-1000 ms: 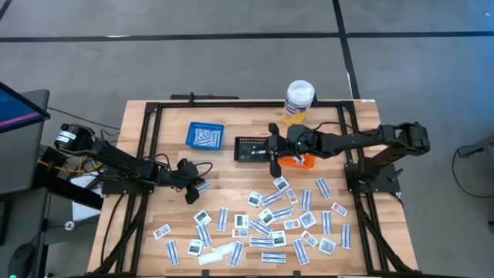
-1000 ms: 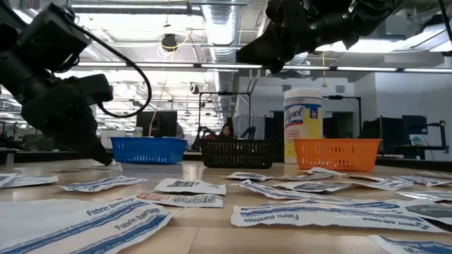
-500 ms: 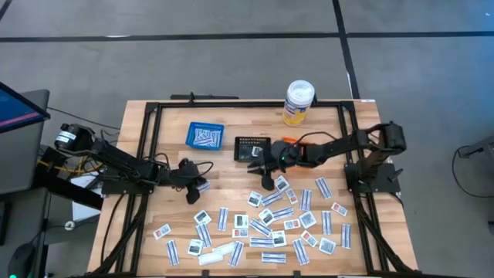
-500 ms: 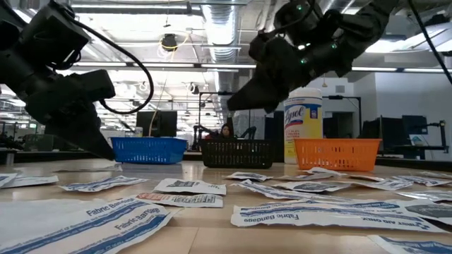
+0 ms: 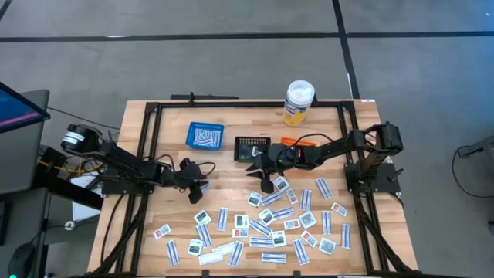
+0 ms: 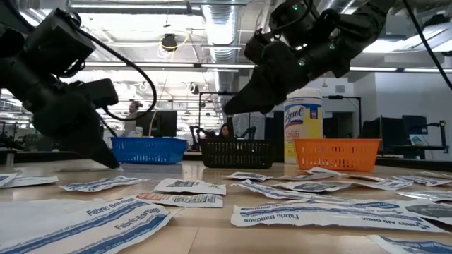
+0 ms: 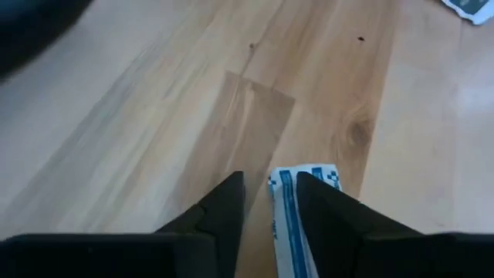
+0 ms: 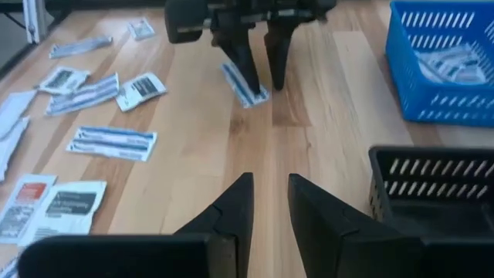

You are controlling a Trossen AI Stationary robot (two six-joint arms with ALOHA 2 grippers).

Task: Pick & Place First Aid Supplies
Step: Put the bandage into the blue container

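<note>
dozens of white first aid packets [image 5: 270, 224] lie scattered over the near half of a wooden counter [image 5: 231, 174], well apart from three small baskets set in a row farther back: a blue basket [image 5: 204, 136] already holding several strips, a black basket [image 5: 248, 147] and an orange basket [image 6: 337, 154], with a tall white wipes bottle [image 5: 299, 103] behind them. the left pincer [image 5: 197, 188] sits low over the counter's left part, its fingers [image 7: 224, 208] parted around a narrow bandage strip [image 7: 292, 216] with blue print that lies flat on the wood between them; the strip looks loose in the gap rather than clamped, though contact with either finger cannot be told. the right pincer [image 5: 262, 174] hangs above the counter just in front of the black basket, its fingers [image 8: 235, 208] a narrow gap apart and holding nothing, pointed toward the left pincer. people sit at desks in the room beyond.
</note>
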